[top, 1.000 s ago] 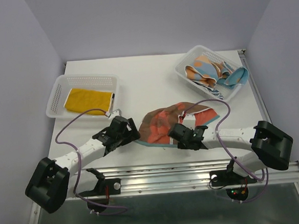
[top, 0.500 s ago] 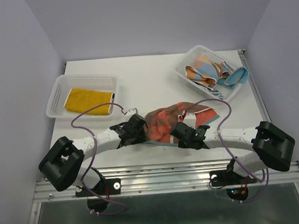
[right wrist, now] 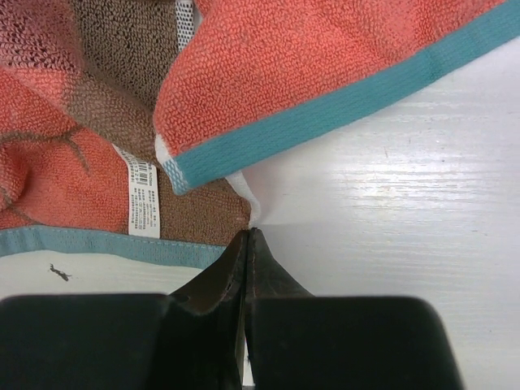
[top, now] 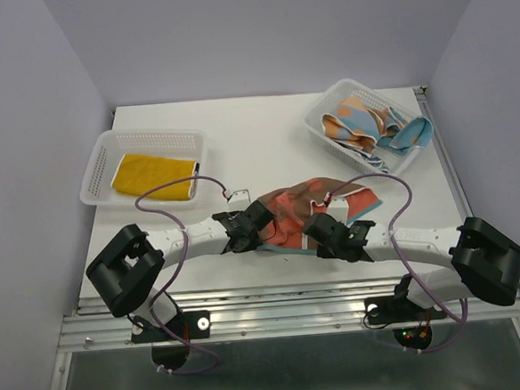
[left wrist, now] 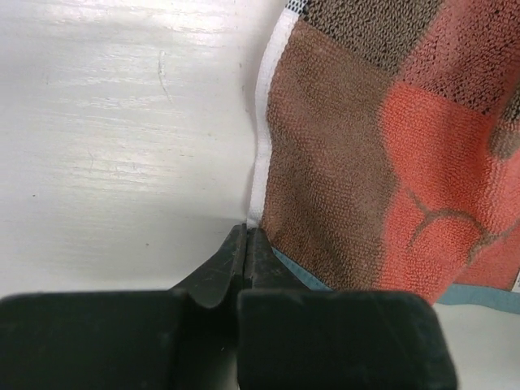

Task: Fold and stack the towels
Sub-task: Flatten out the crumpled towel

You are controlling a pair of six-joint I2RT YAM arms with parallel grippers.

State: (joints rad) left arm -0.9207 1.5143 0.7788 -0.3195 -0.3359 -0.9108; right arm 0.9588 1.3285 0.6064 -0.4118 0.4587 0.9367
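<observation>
Nubby orange-red and brown towel [top: 290, 212], teal-edged, rumpled on white table [top: 265, 132].

At the left gripper [left wrist: 246, 236]: tips pressed together, and the corner of the orange-red and brown terry towel with a teal edge [left wrist: 341, 162] vanishes between them.
Ahead and right of it: towel runs off the top and right edges.
At the right gripper [right wrist: 246, 240]: tips closed, white hem corner slips out of sight.
Ahead-left of those tips: white sewn-in care label [right wrist: 140, 199], print too small to read.
From above: both sets of fingertips hidden under the wrists.
</observation>
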